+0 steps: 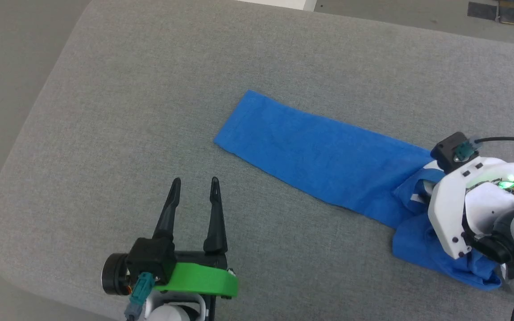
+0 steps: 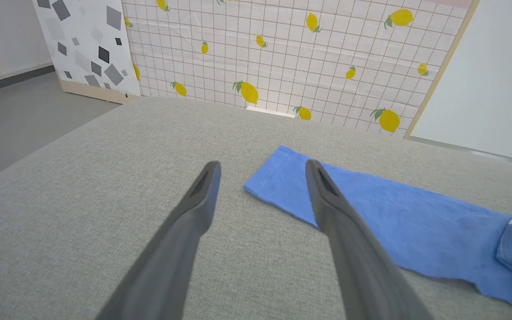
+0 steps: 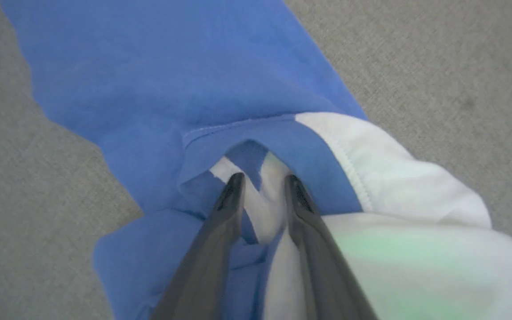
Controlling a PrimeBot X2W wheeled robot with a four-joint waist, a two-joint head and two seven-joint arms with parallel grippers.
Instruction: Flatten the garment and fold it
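Two claws work over one grey woven-fabric desk (image 1: 150, 111) with a rounded corner. The left claw (image 1: 195, 180) hovers with jaws wide, apart from the garment (image 1: 319, 156), which lies toward the robot's right, one blue sleeve stretched flat and the white body bunched. The right claw (image 3: 265, 176) sits narrowed at the blue collar with a fold of white cloth between its fingers, pinched or not I cannot tell; beyond the desk are grey floor (image 2: 16, 115), a lemon-print grid panel (image 2: 282, 58), a panel of grey squares (image 2: 87, 44) and a plain white wall (image 2: 496, 75).

head view: the right arm (image 1: 446, 214) covers the white part of the garment (image 1: 324, 156) and the tips of the right gripper (image 3: 260, 178).
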